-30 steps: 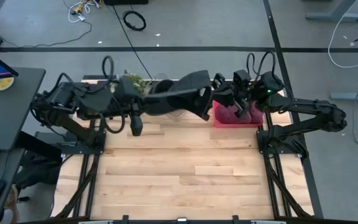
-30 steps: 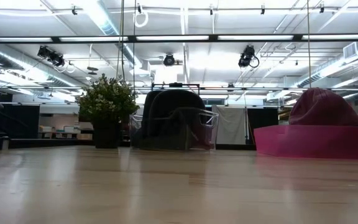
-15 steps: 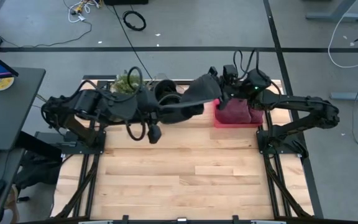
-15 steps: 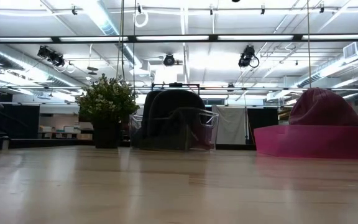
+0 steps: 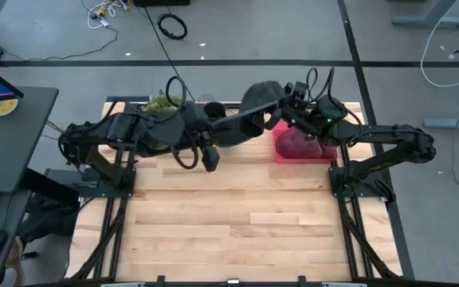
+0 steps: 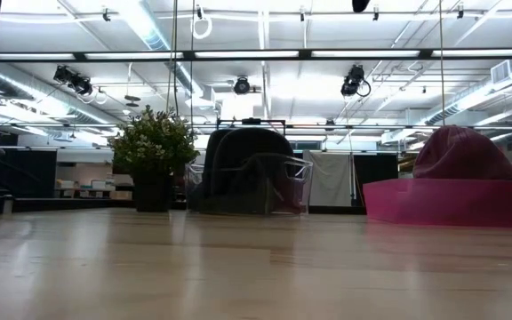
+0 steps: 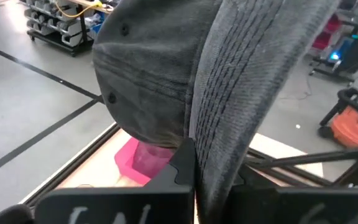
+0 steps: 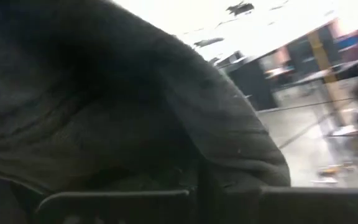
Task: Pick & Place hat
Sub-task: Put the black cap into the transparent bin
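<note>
A dark grey cap (image 5: 259, 99) is held in the air between my two grippers, above the table's far edge. In the left wrist view its crown (image 7: 146, 81) and ribbed brim (image 7: 247, 74) fill the picture. My left gripper (image 5: 241, 126) comes from the left and is shut on the brim. My right gripper (image 5: 284, 110) comes from the right and is shut on the cap's cloth, which fills the right wrist view (image 8: 135, 106). Neither gripper shows in the low view. My left gripper pinches the cap's brim (image 7: 199, 163) between its two fingers, the brim standing on edge and running away from them. The cap is lifted clear of the table, its crown beyond the fingers. My right gripper is shut on dark cloth of the cap (image 8: 194, 177) from the table's right side; the cloth itself hides which part it has.
A pink tray (image 5: 287, 153) holding a maroon hat (image 6: 456, 153) stands at the far right, under my right arm. A clear bin (image 6: 247, 187) with a dark hat stands at the far middle, a potted plant (image 6: 154, 142) left of it. Bare wood lies toward the near edge.
My right gripper has moved toward the table's far edge, my left gripper reaching toward the right. The cap has turned about, its crown now at the far side and its brim on edge.
</note>
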Robot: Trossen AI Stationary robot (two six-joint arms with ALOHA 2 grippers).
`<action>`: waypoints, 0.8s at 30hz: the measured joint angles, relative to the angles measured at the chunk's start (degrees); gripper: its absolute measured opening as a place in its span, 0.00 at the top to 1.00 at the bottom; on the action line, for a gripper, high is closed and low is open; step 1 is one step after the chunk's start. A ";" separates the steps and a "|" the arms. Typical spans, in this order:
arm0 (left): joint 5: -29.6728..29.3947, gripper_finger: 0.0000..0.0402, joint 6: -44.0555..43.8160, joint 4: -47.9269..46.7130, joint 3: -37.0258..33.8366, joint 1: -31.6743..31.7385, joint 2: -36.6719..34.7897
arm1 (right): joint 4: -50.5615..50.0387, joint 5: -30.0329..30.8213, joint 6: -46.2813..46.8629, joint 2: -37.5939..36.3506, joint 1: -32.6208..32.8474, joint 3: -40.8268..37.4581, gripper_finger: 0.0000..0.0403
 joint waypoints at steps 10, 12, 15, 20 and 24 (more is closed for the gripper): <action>1.39 0.97 -0.85 1.62 0.00 2.65 1.62 | -0.67 -1.84 -0.64 -0.04 0.73 0.00 0.94; 1.97 0.97 -0.92 2.14 0.02 3.05 1.62 | -1.16 -4.38 -0.65 -0.26 0.48 0.00 0.88; 3.44 0.97 -0.90 3.03 0.02 3.40 1.72 | -2.76 -4.98 0.61 -0.38 -0.19 0.00 0.76; 2.65 0.97 -0.61 3.02 0.02 3.46 1.73 | -4.05 -5.89 3.92 -0.55 -1.75 0.00 0.55; 2.12 0.97 -0.42 2.44 0.02 3.39 1.58 | -4.89 -7.49 2.88 -2.35 -1.83 -0.02 0.43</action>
